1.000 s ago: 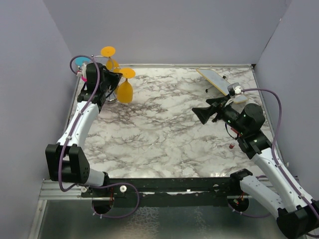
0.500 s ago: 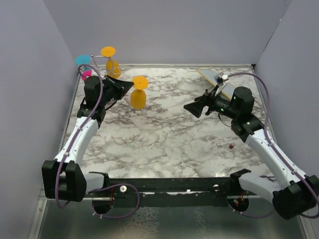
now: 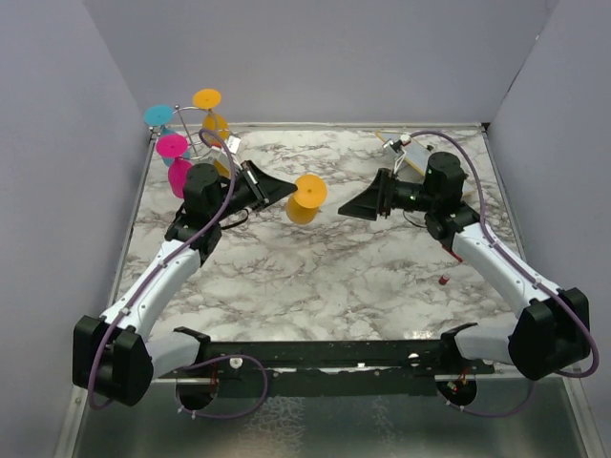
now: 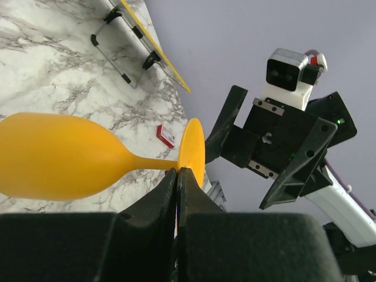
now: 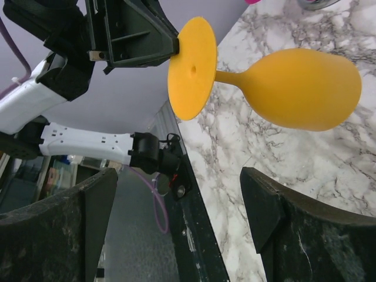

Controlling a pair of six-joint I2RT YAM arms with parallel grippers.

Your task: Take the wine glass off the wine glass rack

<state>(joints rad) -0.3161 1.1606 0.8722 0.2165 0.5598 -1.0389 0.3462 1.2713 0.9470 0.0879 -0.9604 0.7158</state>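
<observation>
The left jaws grip the glass (image 3: 304, 202) by the rim of its foot; the right jaws gape empty. Centre the foot between them.

The wine glass (image 4: 59, 155) looks smooth matt plastic, the marbled table (image 3: 315, 277) glossy, the rack (image 3: 199, 138) shiny wire.

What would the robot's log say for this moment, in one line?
left gripper: shut on orange wine glass foot rim | glass: upside down, clear of wine glass rack | right gripper: open, facing glass foot, apart
</observation>
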